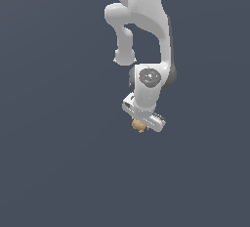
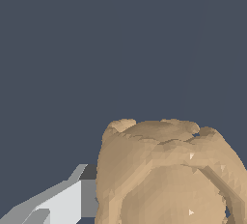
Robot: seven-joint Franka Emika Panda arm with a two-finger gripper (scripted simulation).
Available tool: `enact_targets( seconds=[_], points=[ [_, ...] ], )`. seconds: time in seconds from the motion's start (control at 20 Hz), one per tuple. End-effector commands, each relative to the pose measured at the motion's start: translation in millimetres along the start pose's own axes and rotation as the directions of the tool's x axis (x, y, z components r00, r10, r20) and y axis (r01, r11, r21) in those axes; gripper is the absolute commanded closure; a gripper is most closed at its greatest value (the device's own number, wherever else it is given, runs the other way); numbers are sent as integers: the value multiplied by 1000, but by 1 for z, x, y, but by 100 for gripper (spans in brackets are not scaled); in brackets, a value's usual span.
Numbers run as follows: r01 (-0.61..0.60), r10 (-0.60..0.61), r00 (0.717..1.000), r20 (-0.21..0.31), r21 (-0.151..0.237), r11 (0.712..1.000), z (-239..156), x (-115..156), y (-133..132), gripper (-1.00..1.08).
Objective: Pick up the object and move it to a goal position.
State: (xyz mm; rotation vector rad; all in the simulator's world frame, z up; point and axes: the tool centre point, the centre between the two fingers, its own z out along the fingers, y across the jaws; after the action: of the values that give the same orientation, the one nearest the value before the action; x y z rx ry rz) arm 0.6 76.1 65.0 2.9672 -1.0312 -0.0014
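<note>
You had the gripper (image 1: 141,122) right over the object (image 1: 138,125), which filled the wrist view with one finger (image 2: 58,203) beside it; whether it was clamped, you couldn't tell.

Tan-orange lump (image 1: 138,124), matte, faceted shading, darker brown in ridge creases (image 2: 169,175). White arm (image 1: 141,15), grey joint cap, dark seams. Pale grey finger (image 2: 58,203). Uniform slate-blue backdrop (image 1: 49,147), no pattern.
</note>
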Motion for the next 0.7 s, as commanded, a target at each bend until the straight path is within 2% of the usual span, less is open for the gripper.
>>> enact_targets(
  seconds=[0.0, 0.35, 0.65],
  points=[
    [1, -1, 1000, 0, 1, 1000, -7, -23, -1, 108],
    [1, -1, 1000, 0, 1, 1000, -27, -89, -4, 108],
    [1, -1, 1000, -1, 1, 1000, -41, -135, -8, 108]
  ],
)
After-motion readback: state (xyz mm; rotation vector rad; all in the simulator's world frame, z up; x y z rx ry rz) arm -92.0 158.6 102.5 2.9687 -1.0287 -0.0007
